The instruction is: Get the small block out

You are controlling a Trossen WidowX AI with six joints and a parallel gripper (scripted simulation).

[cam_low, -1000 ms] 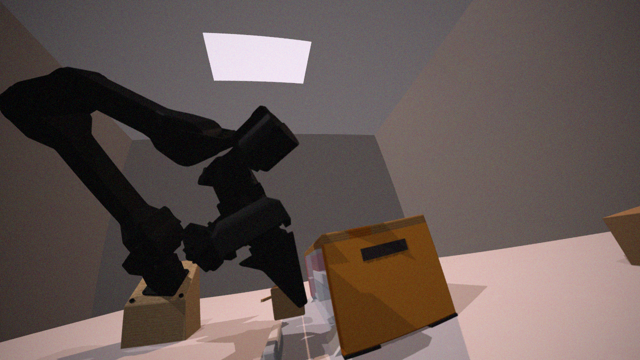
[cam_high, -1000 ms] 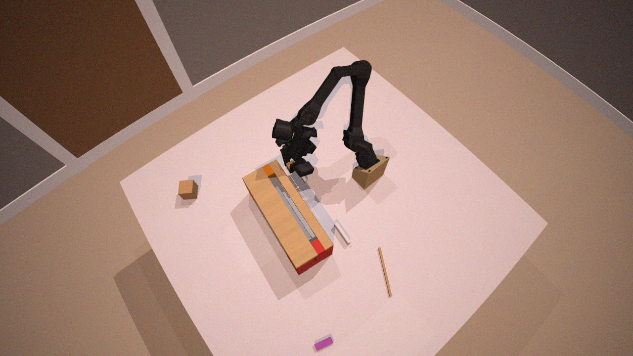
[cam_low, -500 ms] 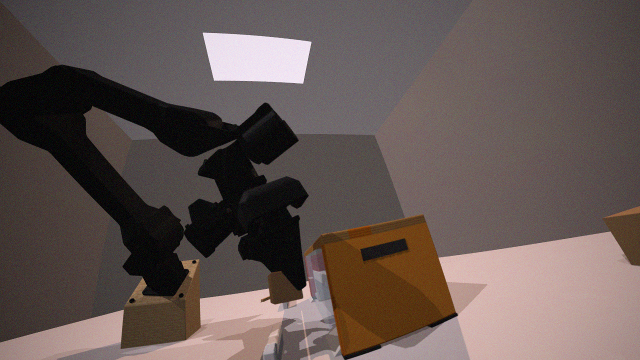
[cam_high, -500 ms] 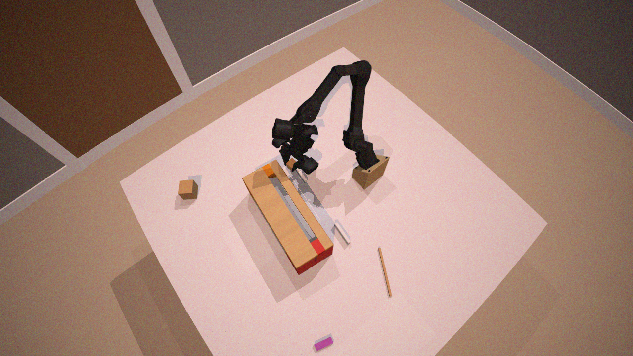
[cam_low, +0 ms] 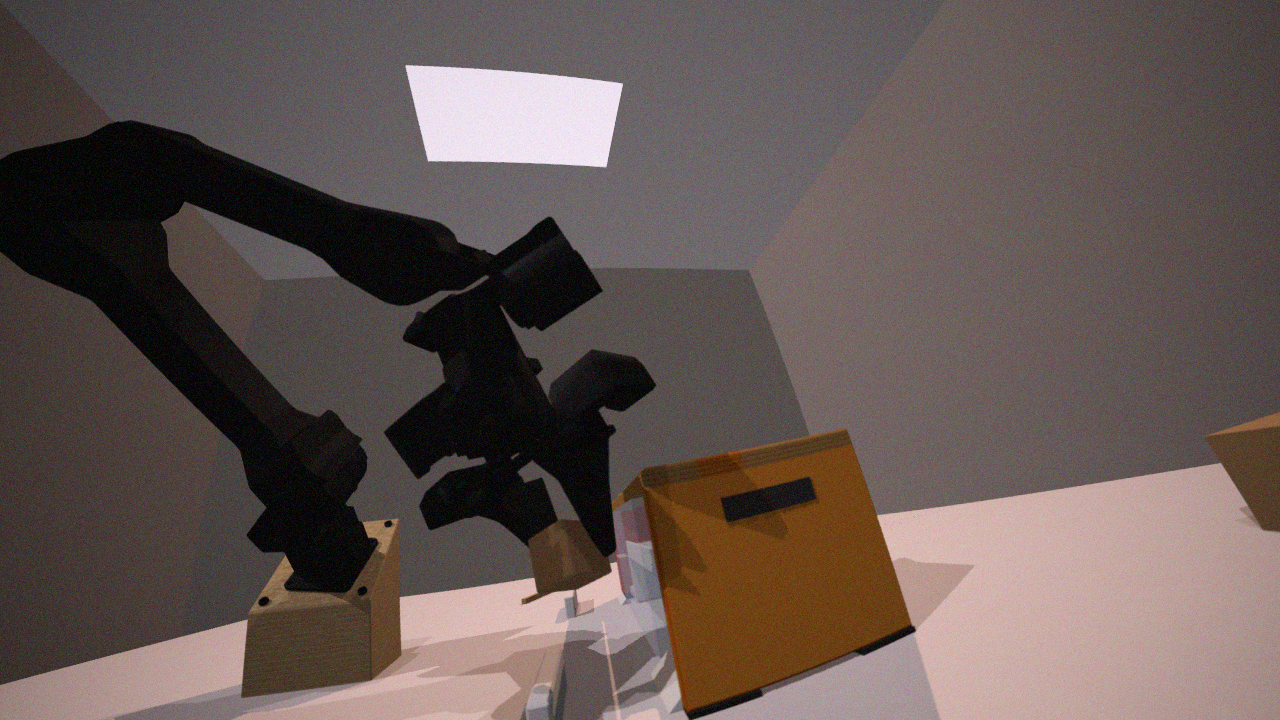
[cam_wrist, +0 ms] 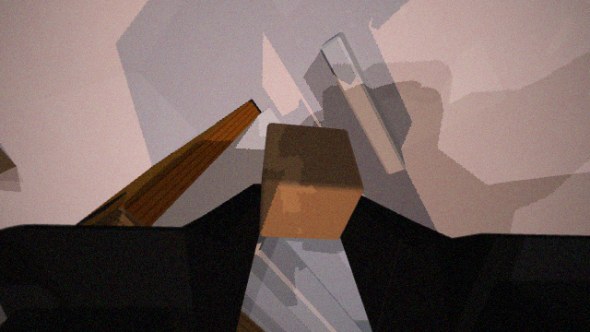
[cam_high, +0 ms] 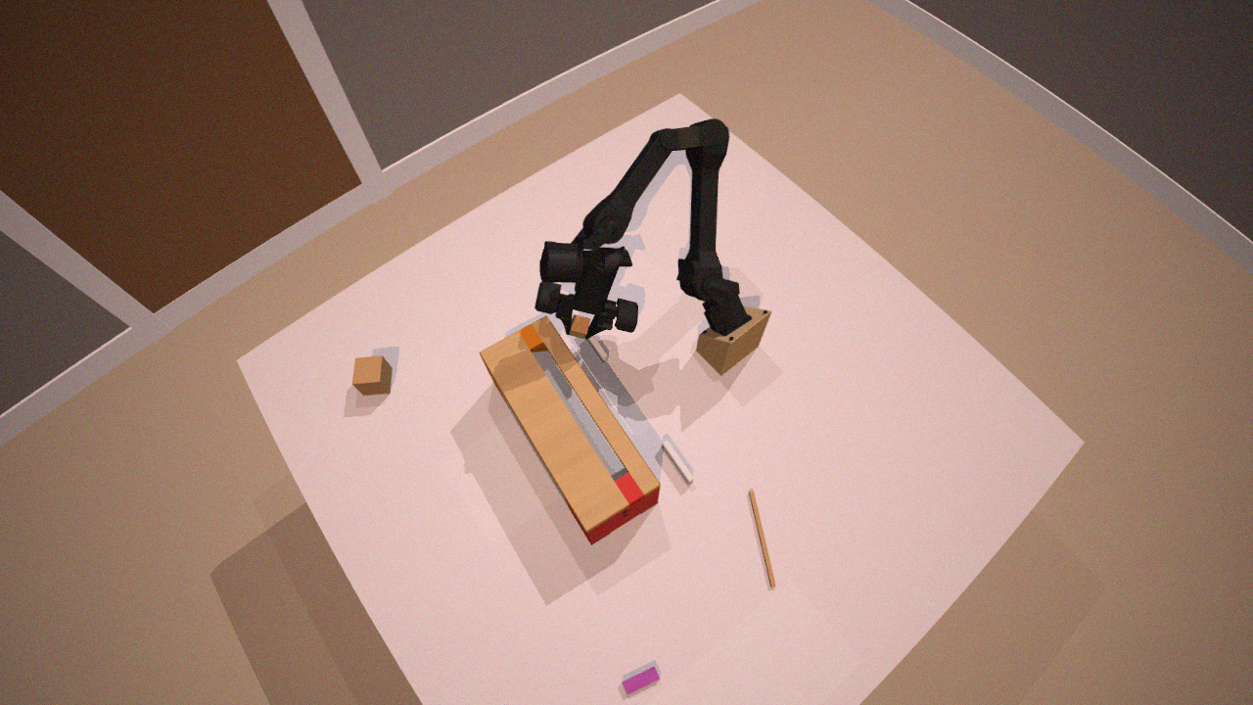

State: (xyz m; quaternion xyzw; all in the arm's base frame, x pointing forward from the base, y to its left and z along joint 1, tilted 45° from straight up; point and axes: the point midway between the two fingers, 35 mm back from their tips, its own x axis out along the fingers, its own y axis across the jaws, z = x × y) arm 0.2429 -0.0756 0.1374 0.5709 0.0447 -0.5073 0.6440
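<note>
The small tan block [cam_high: 580, 325] [cam_low: 563, 555] [cam_wrist: 306, 180] is out of the box and sits between my fingers. My gripper [cam_high: 582, 327] [cam_low: 566, 548] [cam_wrist: 299, 195] is shut on it and holds it a little above the table, close beside the orange end [cam_high: 531, 336] [cam_low: 769, 573] of the long wooden box [cam_high: 551, 420]. The box's other end [cam_high: 626, 503] is red. The box's clear front faces the arm's side, and its shelf looks empty.
The arm's wooden base [cam_high: 734, 340] [cam_low: 322, 608] stands right of the box. A larger tan cube [cam_high: 371, 374] [cam_low: 1253, 465] lies to the left, a white bar by the red end, a thin wooden stick [cam_high: 761, 537] and a magenta block [cam_high: 640, 679] nearer the front.
</note>
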